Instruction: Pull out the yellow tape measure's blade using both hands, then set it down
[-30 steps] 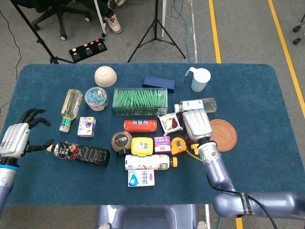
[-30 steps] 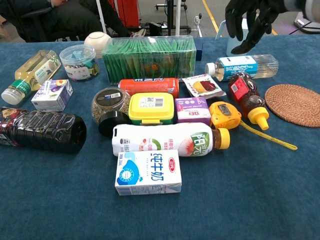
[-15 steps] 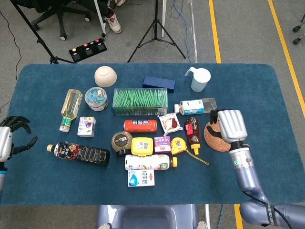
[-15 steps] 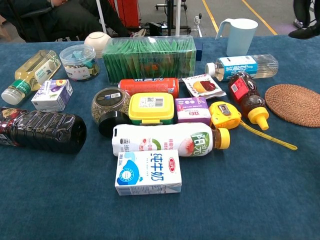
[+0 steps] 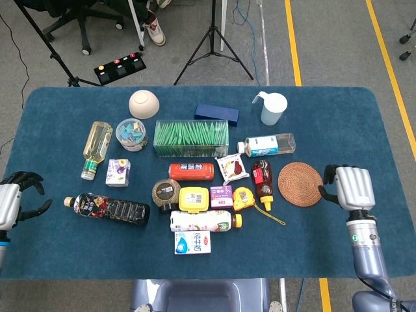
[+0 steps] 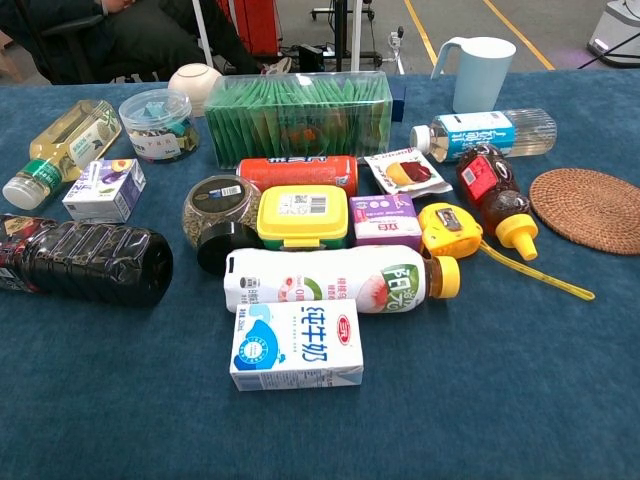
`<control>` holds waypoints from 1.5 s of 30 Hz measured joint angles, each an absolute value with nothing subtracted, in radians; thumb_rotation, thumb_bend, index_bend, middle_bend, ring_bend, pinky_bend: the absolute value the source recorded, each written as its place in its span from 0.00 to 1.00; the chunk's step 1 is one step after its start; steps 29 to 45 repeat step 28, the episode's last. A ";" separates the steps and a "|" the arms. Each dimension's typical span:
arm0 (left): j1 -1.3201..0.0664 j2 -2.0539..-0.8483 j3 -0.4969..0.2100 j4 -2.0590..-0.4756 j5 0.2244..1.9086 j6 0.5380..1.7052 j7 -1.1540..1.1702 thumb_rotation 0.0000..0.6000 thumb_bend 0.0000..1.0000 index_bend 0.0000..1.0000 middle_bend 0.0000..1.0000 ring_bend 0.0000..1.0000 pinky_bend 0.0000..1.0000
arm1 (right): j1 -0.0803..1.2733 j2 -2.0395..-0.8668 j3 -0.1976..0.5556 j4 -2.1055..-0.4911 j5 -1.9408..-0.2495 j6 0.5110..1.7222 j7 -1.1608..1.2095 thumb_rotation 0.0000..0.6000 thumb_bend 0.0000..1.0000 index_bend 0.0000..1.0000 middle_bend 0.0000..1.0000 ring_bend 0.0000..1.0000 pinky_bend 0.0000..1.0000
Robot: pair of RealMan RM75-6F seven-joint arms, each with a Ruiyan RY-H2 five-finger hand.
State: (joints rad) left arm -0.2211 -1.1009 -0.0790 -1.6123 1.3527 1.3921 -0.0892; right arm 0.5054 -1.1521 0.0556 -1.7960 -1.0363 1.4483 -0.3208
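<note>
1. The right hand [image 5: 351, 187] is hovering at the tabletop's [image 5: 364, 130] right edge, fingers [image 5: 328, 190] loosely curled, holding nothing.
2. The left hand [image 5: 12, 199] is hanging off the left edge, fingers spread and empty.
3. The yellow tape measure [image 6: 450, 229] is lying beside the purple box [image 6: 386, 219], touching the brown bottle [image 6: 493, 197].
4. Its blade [image 6: 530, 270] is lying partly extended toward the near right. It is likely thin and springy; pinch the tip, brace the rigid case.

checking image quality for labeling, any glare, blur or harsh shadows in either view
Head view: even light, soft shadows, sharp across the table, faint sheen on the dark bottle. Chest view: crisp up close, small highlights on the yellow tape measure and clear box, background slightly soft.
</note>
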 measured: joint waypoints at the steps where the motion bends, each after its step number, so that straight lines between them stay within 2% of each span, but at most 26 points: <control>1: -0.218 -1.097 -0.075 -1.618 1.354 1.392 -0.076 1.00 0.21 0.57 0.38 0.25 0.33 | 0.493 -1.150 0.051 -1.795 -1.043 1.456 -0.320 1.00 0.28 0.64 0.61 0.55 0.50; 13: -0.168 -1.056 -0.018 -1.677 1.439 1.422 -0.090 1.00 0.21 0.57 0.38 0.25 0.33 | 0.353 -1.152 0.009 -1.797 -1.127 1.572 -0.362 1.00 0.28 0.64 0.61 0.55 0.48; 21: -0.157 -1.036 0.003 -1.721 1.482 1.424 -0.070 1.00 0.21 0.57 0.38 0.25 0.33 | 0.296 -1.156 0.005 -1.806 -1.163 1.594 -0.363 1.00 0.28 0.64 0.61 0.55 0.48; 45: -0.159 -1.028 0.002 -1.753 1.517 1.431 -0.057 1.00 0.21 0.57 0.38 0.25 0.33 | 0.265 -1.152 0.017 -1.803 -1.187 1.601 -0.343 1.00 0.28 0.64 0.61 0.55 0.48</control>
